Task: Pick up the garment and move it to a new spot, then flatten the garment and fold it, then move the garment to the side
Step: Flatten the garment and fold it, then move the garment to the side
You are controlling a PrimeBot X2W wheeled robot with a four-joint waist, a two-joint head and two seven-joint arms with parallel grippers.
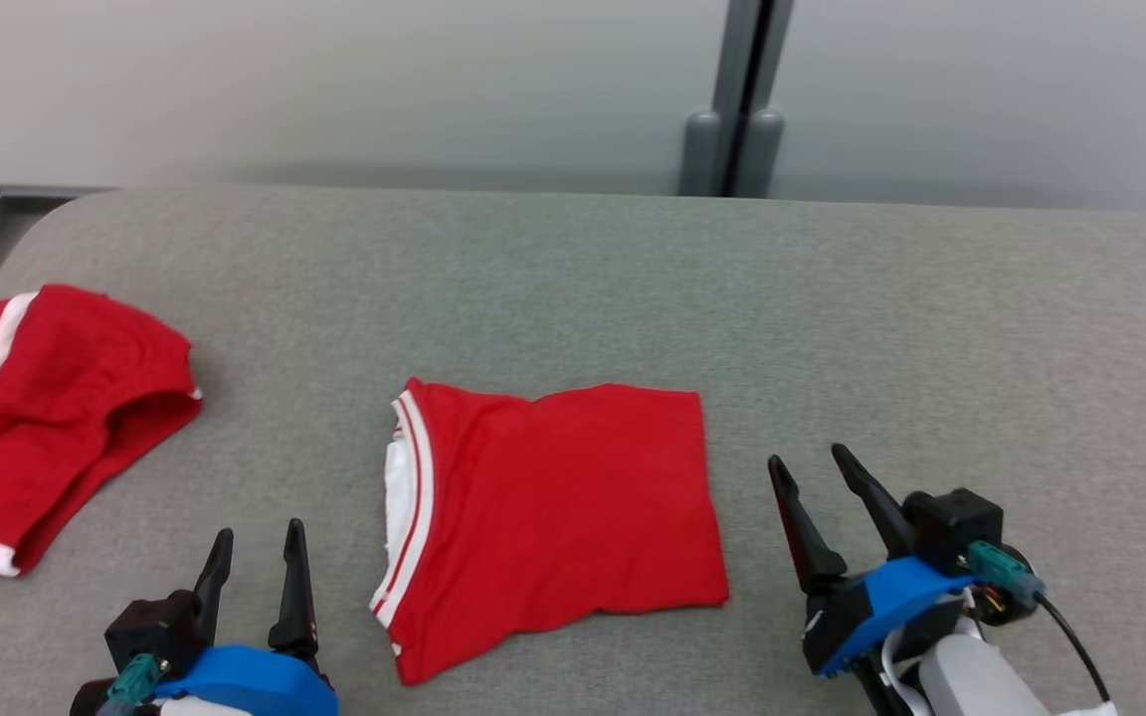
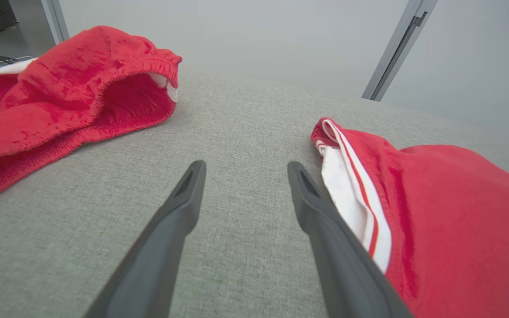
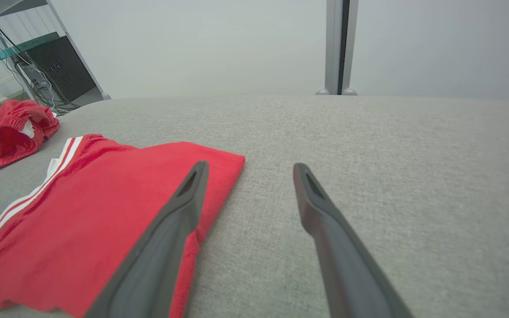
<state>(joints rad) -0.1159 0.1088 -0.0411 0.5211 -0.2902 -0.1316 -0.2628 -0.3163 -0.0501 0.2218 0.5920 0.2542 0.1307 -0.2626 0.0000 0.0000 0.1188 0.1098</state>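
The folded red shirt (image 1: 553,517) lies flat in the middle of the grey table (image 1: 633,278), between the two claws; the left claw (image 1: 260,531) stands wide open and empty beside its striped collar edge; the right claw (image 1: 807,455) is likewise spread, holding nothing; red shorts (image 1: 46,418) lie crumpled at the table's left end, well apart.
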